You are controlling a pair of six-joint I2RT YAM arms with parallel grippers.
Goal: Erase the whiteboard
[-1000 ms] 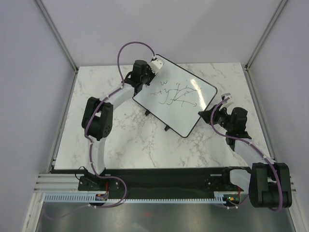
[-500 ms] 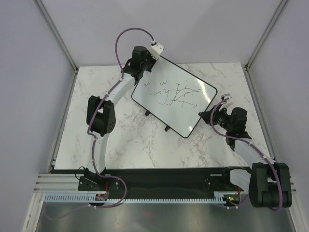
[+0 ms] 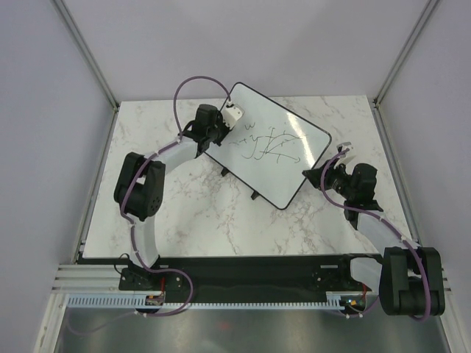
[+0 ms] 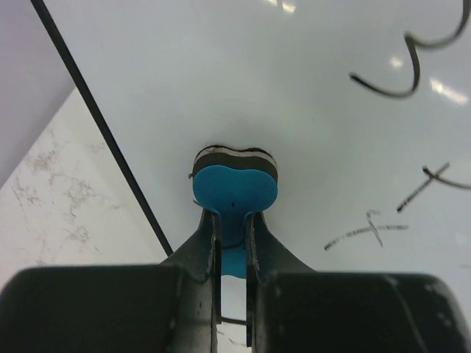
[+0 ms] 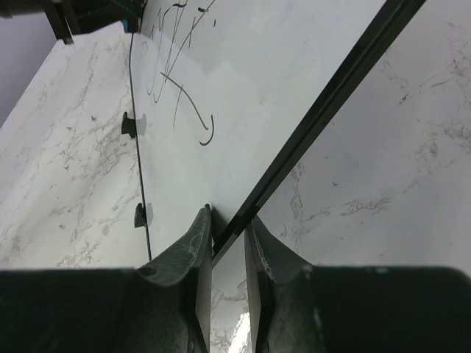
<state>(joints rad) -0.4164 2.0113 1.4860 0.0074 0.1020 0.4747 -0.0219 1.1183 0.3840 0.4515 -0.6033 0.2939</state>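
Note:
The whiteboard (image 3: 283, 175) lies slanted on its small black feet, with dark marker scribbles (image 3: 268, 143) across its middle. My left gripper (image 3: 219, 132) is over the board's left corner, shut on a blue bone-shaped eraser (image 4: 235, 188). The eraser's dark felt end presses on the white surface (image 4: 294, 88), close to the black frame. Scribbles (image 4: 401, 70) lie off to its right. My right gripper (image 3: 324, 175) is at the board's right edge. In the right wrist view the right gripper (image 5: 228, 224) is shut on the thin black frame (image 5: 324, 110).
The board rests on a white marble table (image 3: 191, 213) enclosed by pale walls. Two black feet (image 5: 129, 125) show along the board's near edge. The arm bases sit on a black rail (image 3: 250, 268) at the table's front.
My left gripper moved a little down and sideways, staying at the board's left corner with the eraser. A small mark at the far left no longer shows. The right gripper stayed put.

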